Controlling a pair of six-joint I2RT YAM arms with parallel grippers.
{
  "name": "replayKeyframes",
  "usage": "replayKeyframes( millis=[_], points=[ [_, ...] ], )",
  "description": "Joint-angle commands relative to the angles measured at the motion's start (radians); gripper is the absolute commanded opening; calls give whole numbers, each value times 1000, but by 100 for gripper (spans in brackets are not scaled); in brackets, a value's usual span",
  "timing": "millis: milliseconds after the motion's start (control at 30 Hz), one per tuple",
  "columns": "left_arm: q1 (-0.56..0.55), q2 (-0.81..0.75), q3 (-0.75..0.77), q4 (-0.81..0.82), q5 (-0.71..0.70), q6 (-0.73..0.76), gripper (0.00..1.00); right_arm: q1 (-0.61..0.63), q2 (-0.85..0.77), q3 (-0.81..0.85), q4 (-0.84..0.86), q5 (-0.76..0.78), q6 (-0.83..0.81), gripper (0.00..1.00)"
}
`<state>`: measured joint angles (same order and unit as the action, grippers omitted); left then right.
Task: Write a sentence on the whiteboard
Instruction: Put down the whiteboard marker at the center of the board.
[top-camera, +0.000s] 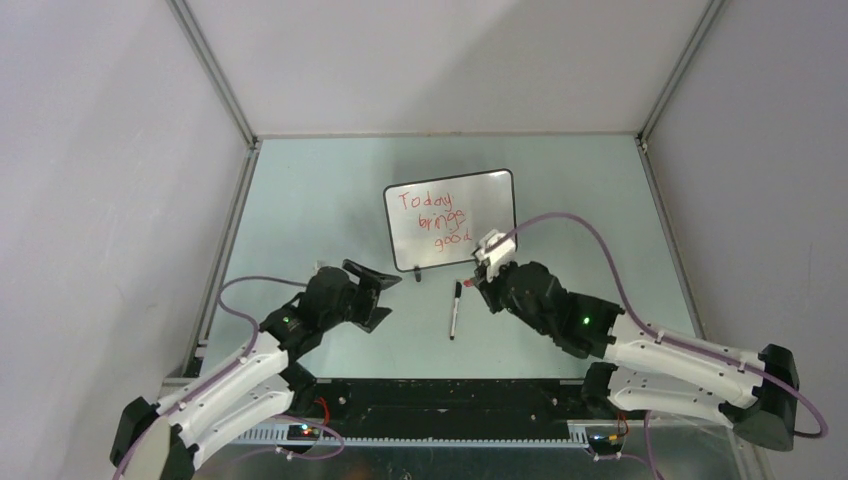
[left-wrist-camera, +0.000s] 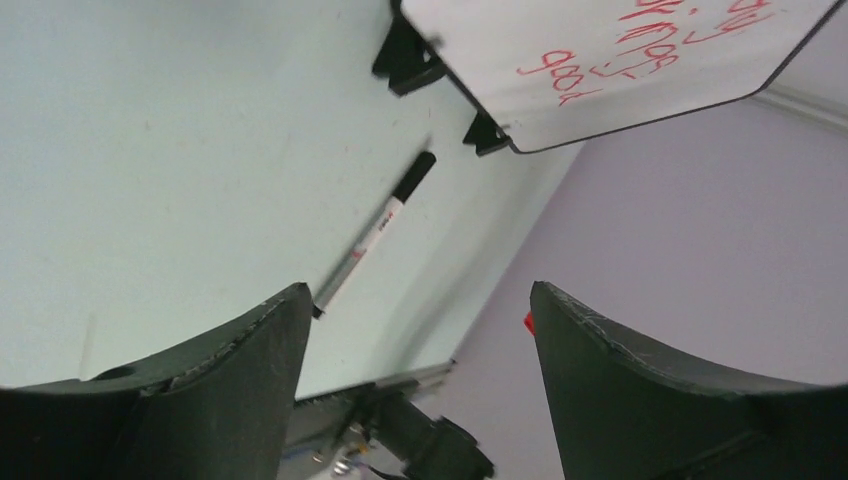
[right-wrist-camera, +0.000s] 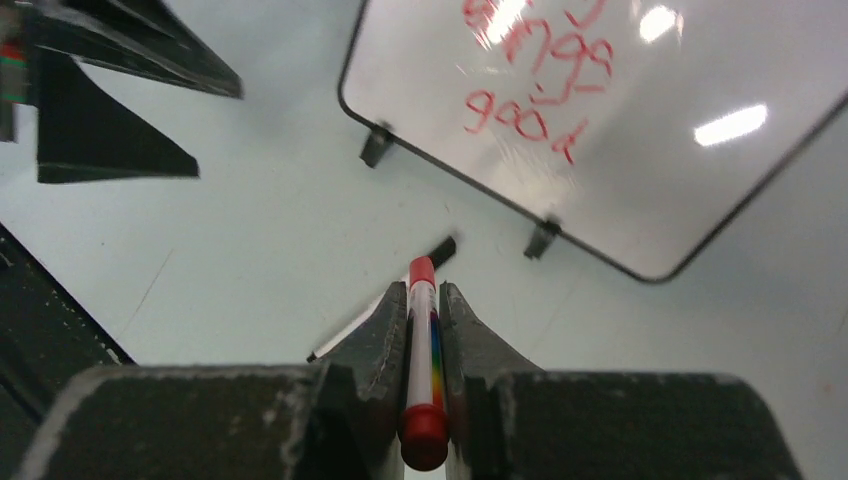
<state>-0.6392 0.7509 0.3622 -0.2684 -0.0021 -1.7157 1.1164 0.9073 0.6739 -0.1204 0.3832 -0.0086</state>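
Right wrist view: we see the right gripper (right-wrist-camera: 423, 292) clamped on a red marker (right-wrist-camera: 423, 360); the left gripper (left-wrist-camera: 420, 292) stands wide.

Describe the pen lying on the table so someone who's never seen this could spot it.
Find the whiteboard with red writing. Just in front of its feet lies a slim pen, black cap toward the board, untouched. The only other marker is red-capped and clamped in the right end effector.
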Motion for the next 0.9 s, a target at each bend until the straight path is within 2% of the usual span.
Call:
replayKeyframes(
  millis=[0, 100, 167, 367, 600, 700, 800, 867],
  points=[
    [38, -44, 106, -39, -89, 439, 85, -54, 33, 149, -474, -16, 249, 0],
    [39, -47, 183, -158, -168, 645, 86, -52, 37, 146, -507, 5, 292, 0],
    [39, -55, 226, -219, -210, 706, 86, -51, 44, 123, -500, 19, 309, 0],
    [42, -103, 250, -257, -248, 779, 87, -16, 173, 9, -400, 64, 376, 0],
    [41, -134, 238, -284, -314, 808, 87, 25, 301, 28, -367, 94, 429, 0],
    [42, -138, 242, -302, -333, 824, 87, 21, 294, 37, -394, 97, 439, 0],
    [41, -146, 248, -313, -359, 851, 87, -14, 192, 34, -400, 65, 444, 0],
    [41, -150, 251, -310, -378, 870, 87, -67, 102, 17, -376, -10, 444, 0]
  ],
)
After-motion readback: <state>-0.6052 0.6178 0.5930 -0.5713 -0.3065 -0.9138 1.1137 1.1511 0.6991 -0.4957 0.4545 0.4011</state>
